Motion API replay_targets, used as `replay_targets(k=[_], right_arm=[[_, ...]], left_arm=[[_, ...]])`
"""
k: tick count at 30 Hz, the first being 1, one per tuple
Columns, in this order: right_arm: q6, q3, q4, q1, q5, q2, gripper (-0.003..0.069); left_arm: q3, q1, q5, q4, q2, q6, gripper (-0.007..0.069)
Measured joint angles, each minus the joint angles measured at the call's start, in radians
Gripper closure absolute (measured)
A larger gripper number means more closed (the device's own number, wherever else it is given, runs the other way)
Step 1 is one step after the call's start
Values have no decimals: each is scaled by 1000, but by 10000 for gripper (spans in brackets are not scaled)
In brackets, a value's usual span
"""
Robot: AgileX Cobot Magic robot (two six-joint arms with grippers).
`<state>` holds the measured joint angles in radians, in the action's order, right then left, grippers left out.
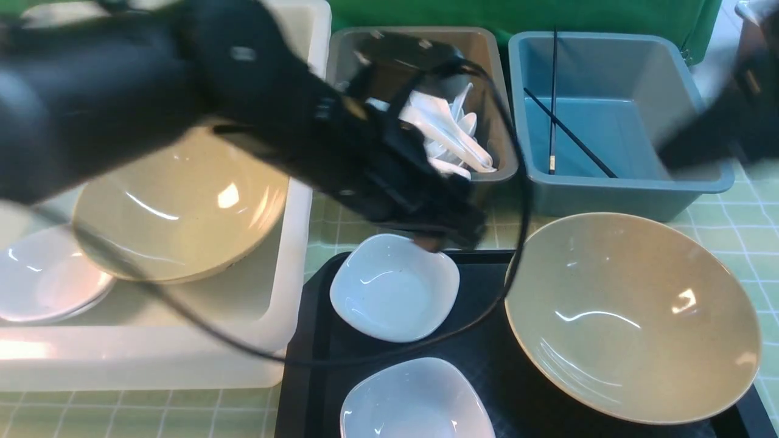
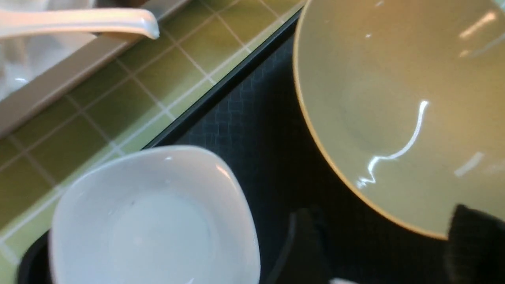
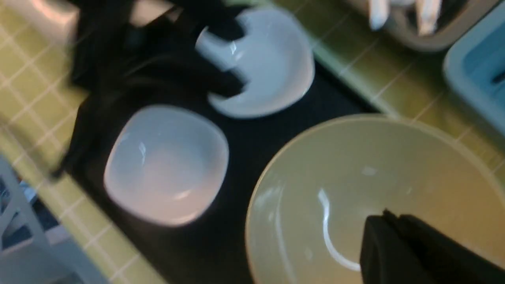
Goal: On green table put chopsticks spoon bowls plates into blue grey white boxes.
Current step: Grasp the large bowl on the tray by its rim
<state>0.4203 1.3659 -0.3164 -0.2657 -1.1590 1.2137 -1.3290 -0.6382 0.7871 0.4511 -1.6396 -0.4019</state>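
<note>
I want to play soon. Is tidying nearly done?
Boxed: one bowl and two plates in white box, spoons in grey box, chopsticks in blue box. In hand: nothing; left gripper open by far plate. Left: that, near plate, last bowl on tray.

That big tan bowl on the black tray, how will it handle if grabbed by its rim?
The tan bowl looks glazed, with sharp highlights, so its rim is probably slippery. It is wide and shallow, so a one-sided rim grip would likely tilt it. Pushed, it would probably slide on the black tray rather than roll.
</note>
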Motion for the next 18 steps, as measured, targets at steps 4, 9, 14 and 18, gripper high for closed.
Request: replay_targets(k=[4, 9, 14, 18], right_arm=[[10, -114, -5, 0, 9, -150, 635], [20, -181, -6, 0, 40, -279, 635], [29, -203, -5, 0, 69, -326, 635], [30, -220, -5, 0, 69, -326, 635]], left_arm=[[-88, 0, 31, 42, -157, -64, 24], [-247, 0, 83, 86, -355, -106, -6], [-434, 0, 182, 132, -547, -126, 29], [-552, 0, 302, 140, -641, -139, 227]])
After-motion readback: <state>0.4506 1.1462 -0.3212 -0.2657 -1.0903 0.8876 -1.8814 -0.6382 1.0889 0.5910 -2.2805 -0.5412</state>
